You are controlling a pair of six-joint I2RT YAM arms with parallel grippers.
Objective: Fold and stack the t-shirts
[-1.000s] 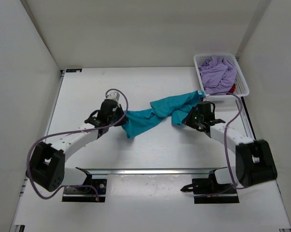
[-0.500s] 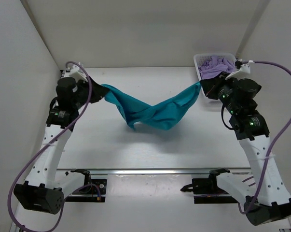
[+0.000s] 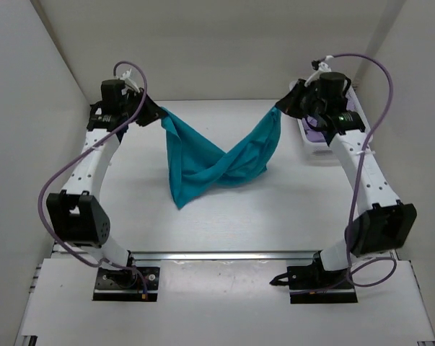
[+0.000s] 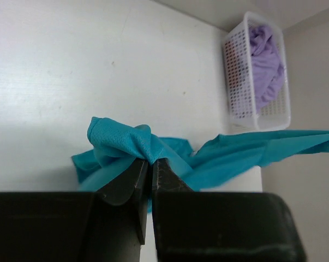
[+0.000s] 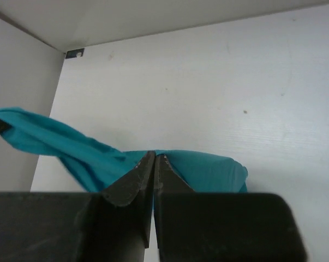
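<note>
We hold the teal t-shirt (image 3: pixel 203 162) over the counter (image 3: pixel 275 209), left and right jaws each clamped on a bunched edge; soft and light, it sags twisted, favouring corner grips.

no legible text in any view, one small dark sticker (image 5: pixel 74 53) at far left corner of the desk (image 5: pixel 208 82), its print too small to read

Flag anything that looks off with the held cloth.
The teal t-shirt hangs twisted between the left gripper and right gripper: its halves cross in the middle instead of spreading flat.
</note>
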